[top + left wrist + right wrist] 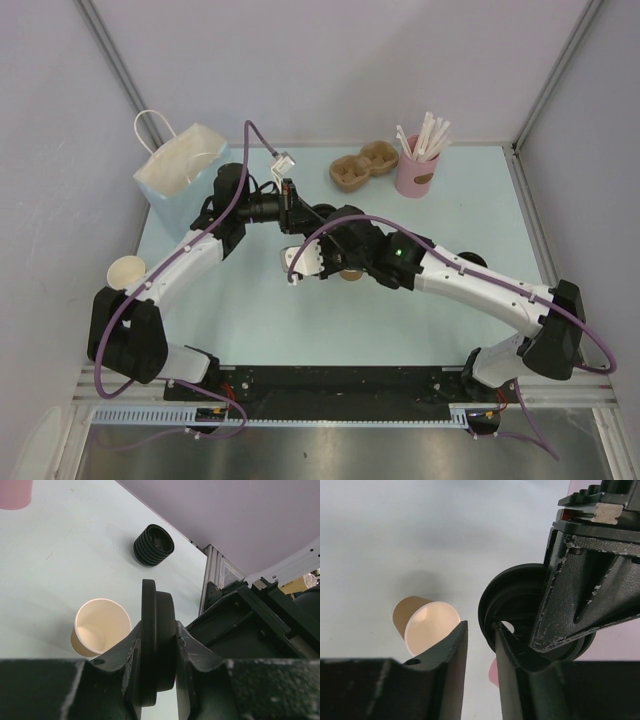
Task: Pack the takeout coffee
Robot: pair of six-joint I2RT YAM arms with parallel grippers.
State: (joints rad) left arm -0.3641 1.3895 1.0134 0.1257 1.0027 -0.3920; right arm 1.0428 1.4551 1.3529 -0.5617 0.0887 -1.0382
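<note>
Two parts of the takeout coffee are apart. The paper cup (100,632) stands open and upright around the middle of the worktop (260,320), partly under the right arm. Its black lid (157,605) is held on edge close by, off the worktop, clamped across its thickness by the left fingers (136,637). The right fingers (462,632) sit at the lid's rim with a narrow gap showing; whether the rim lies between them I cannot tell.

The cup looks empty, so I judge it very light, quick to tip, and its thin wall easy to dent: hold it low on the wall, gently. The lid seems stiff and slick, so take it by the rim.

Toward the right edge lies a stack of lids (154,545), and at the far left corner stands a paper bag (180,165).
</note>
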